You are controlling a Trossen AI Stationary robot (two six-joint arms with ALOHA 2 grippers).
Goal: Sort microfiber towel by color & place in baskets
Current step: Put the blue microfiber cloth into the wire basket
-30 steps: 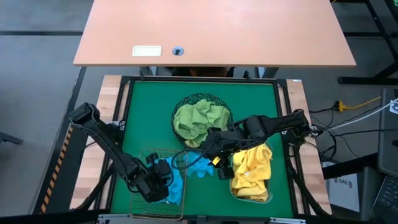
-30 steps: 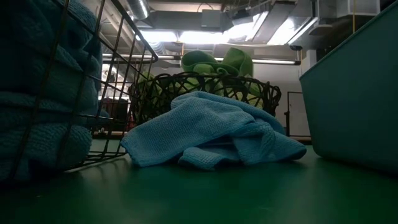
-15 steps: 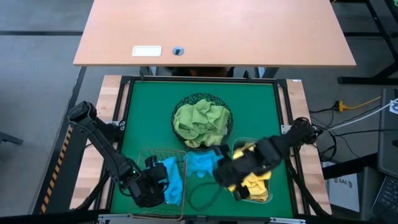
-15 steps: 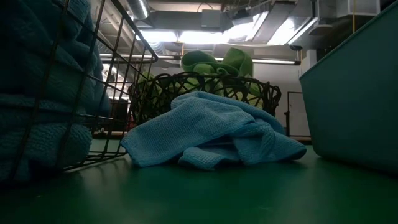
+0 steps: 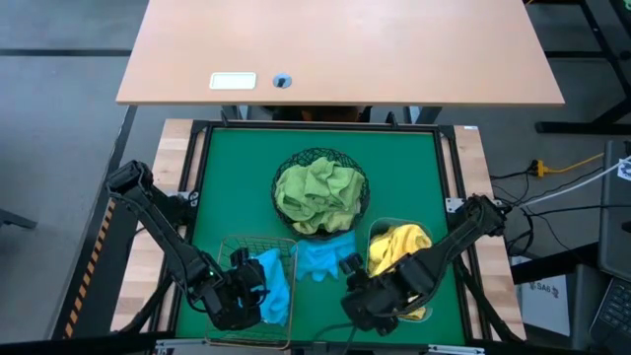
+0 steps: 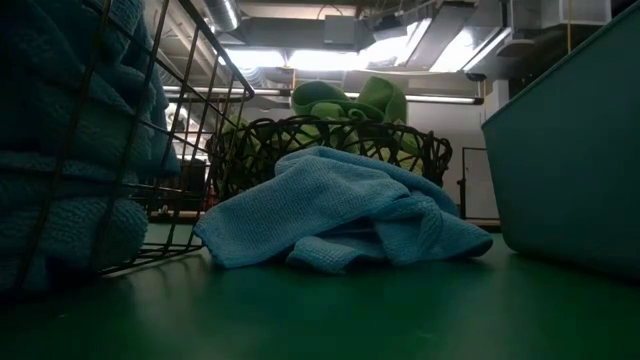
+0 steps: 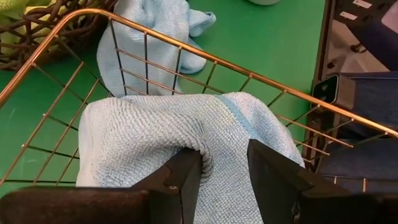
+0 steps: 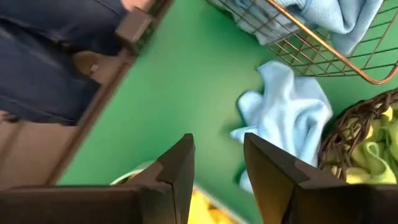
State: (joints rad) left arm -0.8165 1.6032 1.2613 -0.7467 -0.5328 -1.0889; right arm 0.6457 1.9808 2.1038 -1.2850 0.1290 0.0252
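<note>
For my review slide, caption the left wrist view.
Left tool is part open over a blue towel inside the copper wire basket; another blue towel lies outside.

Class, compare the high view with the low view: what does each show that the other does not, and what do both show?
Only the high view shows the yellow towels in the plastic tub, the left gripper over the copper basket, and the right gripper near the table's front edge. Only the low view shows the room's ceiling lights. Both show the loose blue towel on the green mat before the black bowl of green towels.
</note>
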